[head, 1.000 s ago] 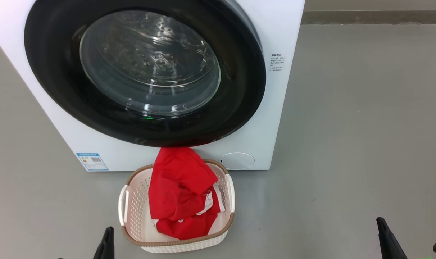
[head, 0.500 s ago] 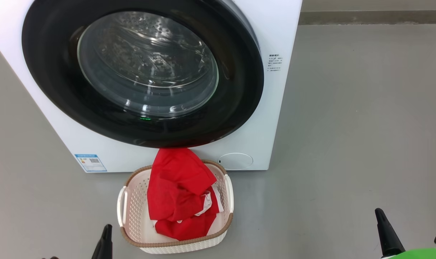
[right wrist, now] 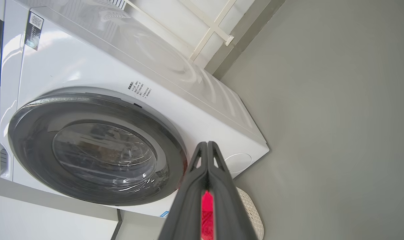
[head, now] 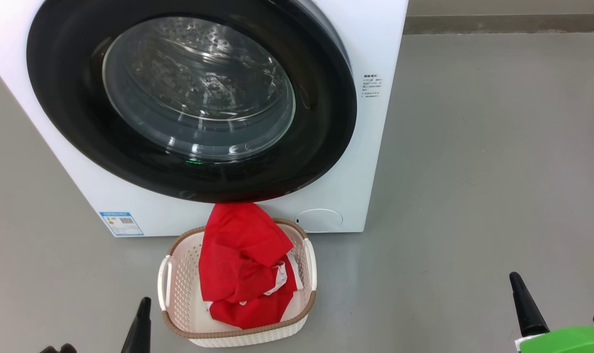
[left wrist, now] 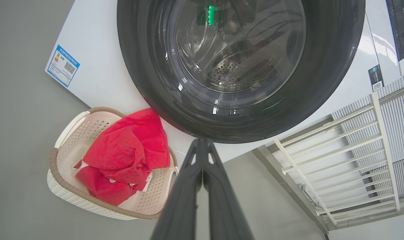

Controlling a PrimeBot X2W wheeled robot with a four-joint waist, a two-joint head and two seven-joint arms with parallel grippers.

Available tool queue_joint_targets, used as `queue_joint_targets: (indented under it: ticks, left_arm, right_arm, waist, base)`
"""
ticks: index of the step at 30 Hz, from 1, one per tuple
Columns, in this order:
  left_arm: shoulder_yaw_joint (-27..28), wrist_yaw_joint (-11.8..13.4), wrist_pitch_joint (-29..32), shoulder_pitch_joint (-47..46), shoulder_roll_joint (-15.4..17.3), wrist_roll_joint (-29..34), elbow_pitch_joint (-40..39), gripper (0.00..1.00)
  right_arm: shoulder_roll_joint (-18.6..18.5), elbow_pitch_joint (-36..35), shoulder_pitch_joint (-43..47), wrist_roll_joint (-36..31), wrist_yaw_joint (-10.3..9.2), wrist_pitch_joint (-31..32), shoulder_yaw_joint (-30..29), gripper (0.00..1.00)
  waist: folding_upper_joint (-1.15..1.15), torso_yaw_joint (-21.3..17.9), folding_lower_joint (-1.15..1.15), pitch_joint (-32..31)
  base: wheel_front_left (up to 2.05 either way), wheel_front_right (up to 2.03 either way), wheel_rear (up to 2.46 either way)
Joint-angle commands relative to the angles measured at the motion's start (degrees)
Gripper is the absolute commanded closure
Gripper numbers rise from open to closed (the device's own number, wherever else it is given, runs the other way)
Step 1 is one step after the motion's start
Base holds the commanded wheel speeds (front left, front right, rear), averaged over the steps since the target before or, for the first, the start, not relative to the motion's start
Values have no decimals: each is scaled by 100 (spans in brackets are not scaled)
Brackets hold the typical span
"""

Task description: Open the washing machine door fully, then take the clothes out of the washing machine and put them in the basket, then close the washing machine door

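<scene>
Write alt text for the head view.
Red clothes heaped in a cream basket on a grey floor, before a white washing machine with its black-rimmed door closed. Left gripper and right gripper, both shut, at the bottom edge.

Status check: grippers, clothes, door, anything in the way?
Left gripper shut, empty; right gripper shut, empty. Clothes in basket, top fold reaching washing machine door, which looks closed.

The right fingers (head: 525, 306) have risen farther up (green wrist cover (head: 566, 340) now showing).

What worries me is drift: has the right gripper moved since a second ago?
Yes. The right gripper rose in the head view, nearer the washing machine.
</scene>
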Motion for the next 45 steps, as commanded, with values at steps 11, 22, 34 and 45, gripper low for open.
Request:
queue_joint_targets:
  ticks: [11,22,34,45]
  left_arm:
    - [184,-25,195,-338,111,-791,-115,100]
    - [235,-29,398,-446,123,-1556,-106,100]
    - [289,-33,604,-554,134,-2321,-96,100]
    - [340,-36,793,-653,143,-3021,-87,100]
  right_arm:
    - [-42,-139,-404,593,-3,219,14,100]
    - [-14,-141,-577,1171,-4,421,-5,100]
    - [14,-143,-750,1750,-4,625,-24,100]
    - [40,-144,-909,2281,-5,811,-42,100]
  waist:
    - [0,-29,-1,-7]
    - [0,-61,-1,-15]
    - [0,-93,-1,-23]
    - [0,-123,-1,-30]
  base:
    - [0,0,0]
    - [0,0,0]
    - [0,0,0]
    - [0,0,0]
